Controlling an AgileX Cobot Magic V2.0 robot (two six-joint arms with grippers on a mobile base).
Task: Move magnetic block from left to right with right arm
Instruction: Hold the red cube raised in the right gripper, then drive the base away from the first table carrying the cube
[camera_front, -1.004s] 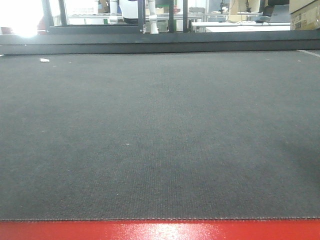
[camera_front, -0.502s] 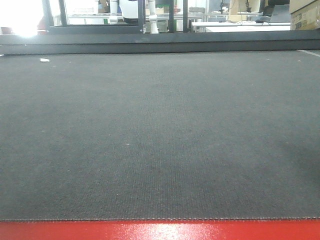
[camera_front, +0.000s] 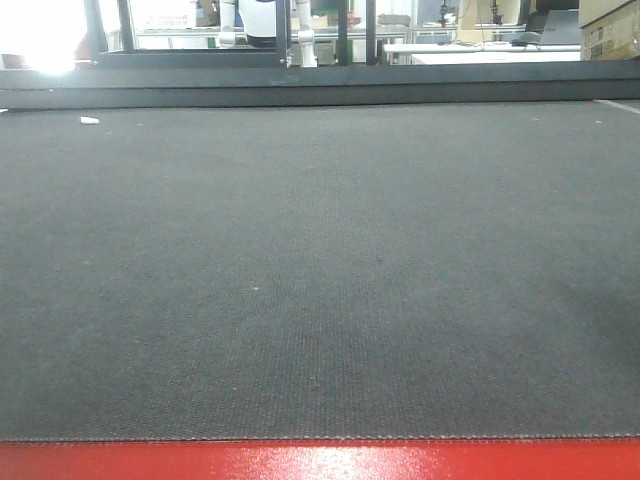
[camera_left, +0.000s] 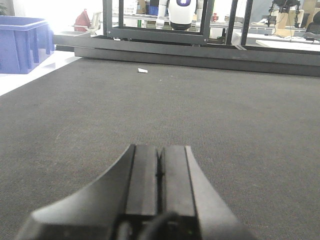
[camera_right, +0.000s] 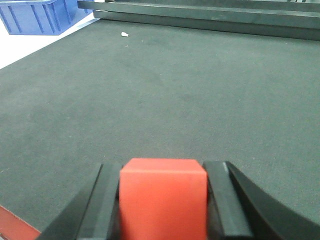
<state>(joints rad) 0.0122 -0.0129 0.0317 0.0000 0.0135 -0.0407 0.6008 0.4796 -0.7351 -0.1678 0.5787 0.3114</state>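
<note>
Matte, sharp-edged red cube (camera_right: 163, 202) gripped by right tool (camera_right: 163, 175).

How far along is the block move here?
Done: the right gripper is shut on the magnetic block, so the grasp looks complete. In hand: holding it over the mat. Left: placing it on the right and releasing; no view shows how far across it is. The left gripper is shut, empty.

Small matte red magnetic block (camera_right: 163, 200), plain-faced; dark grey, finely woven table mat (camera_right: 200, 90); blue ribbed plastic crate (camera_right: 40, 17) at eleven o'clock; glossy red front strip (camera_front: 320, 460) at six.
</note>
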